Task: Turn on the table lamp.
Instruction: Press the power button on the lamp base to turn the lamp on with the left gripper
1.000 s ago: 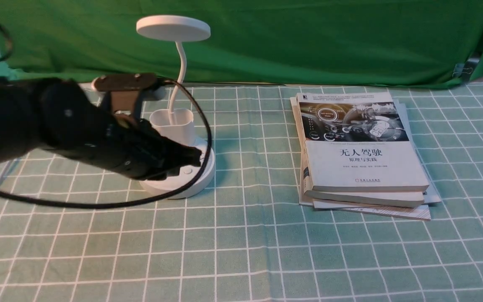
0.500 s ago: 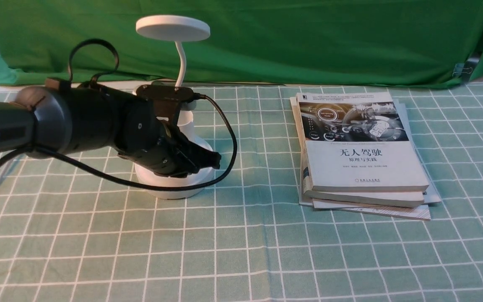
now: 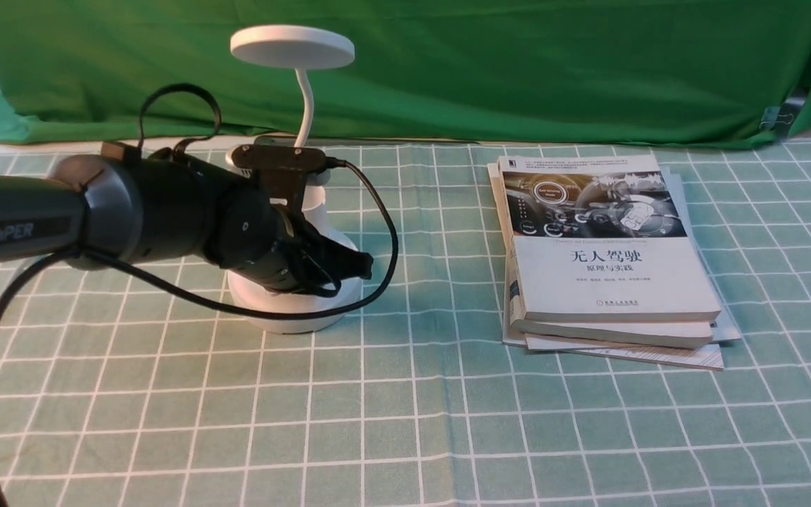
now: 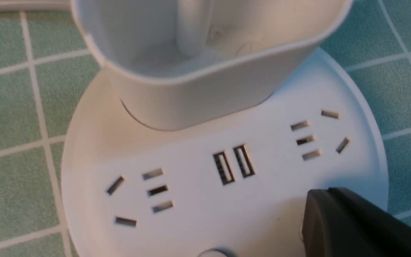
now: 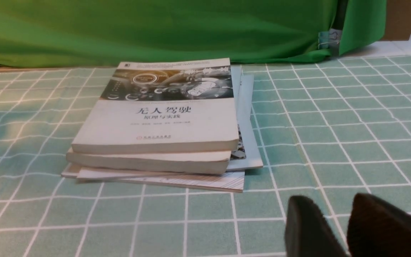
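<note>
Two dark fingertips of my left claw (image 4: 328, 192) are pressed together over the round base of the table lamp (image 4: 252, 214), beside the edge of a button they partly hide; I cannot tell whether they touch it. The lamp stands on the left side of the worktop (image 3: 405, 436), its gooseneck and cup-like holder partly behind my wrist. Its smooth white plastic rises in a thin curve to a flat disc head, and slotted sockets pierce the base. A black cable (image 3: 395, 246) loops in front of it. My right claw (image 5: 330, 207) is spread, well apart from the lamp. Glossy-covered books (image 3: 617, 274) lie stacked on the green, white-gridded cloth (image 3: 419, 366), before a softly creased green curtain (image 3: 490, 70).
</note>
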Robot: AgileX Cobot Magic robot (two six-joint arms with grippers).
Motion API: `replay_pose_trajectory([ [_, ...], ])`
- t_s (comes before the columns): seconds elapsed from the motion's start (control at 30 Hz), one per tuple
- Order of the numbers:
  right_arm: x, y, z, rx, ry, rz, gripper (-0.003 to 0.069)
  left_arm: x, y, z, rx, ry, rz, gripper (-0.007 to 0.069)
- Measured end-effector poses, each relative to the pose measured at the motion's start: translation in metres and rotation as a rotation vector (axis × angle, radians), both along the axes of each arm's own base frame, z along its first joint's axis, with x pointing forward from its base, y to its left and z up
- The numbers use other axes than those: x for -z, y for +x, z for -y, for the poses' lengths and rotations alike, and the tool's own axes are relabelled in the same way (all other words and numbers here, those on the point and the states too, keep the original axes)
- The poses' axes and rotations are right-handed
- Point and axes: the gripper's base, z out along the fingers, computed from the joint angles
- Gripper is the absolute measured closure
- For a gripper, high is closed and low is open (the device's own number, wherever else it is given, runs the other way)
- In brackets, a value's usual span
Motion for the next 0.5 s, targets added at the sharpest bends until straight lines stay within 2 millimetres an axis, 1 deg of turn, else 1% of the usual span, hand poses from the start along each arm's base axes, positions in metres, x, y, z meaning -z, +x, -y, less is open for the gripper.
replay_pose_trajectory([
  [0.1,0.0,0.0,0.0,0.0,0.0,0.0,0.0419,0.007,0.006,0.003,0.0,-0.005,0.007,0.0625],
  [0.27,0.0,0.0,0.0,0.0,0.0,0.0,0.0419,0.017,0.008,0.004,-0.009,-0.02,0.008,0.0625],
  [0.37,0.0,0.0,0.0,0.0,0.0,0.0,0.0419,0.017,0.008,0.004,-0.018,-0.037,0.024,0.0625],
  [0.5,0.0,0.0,0.0,0.0,0.0,0.0,0.0419,0.009,0.007,0.004,-0.02,-0.051,0.048,0.0625],
])
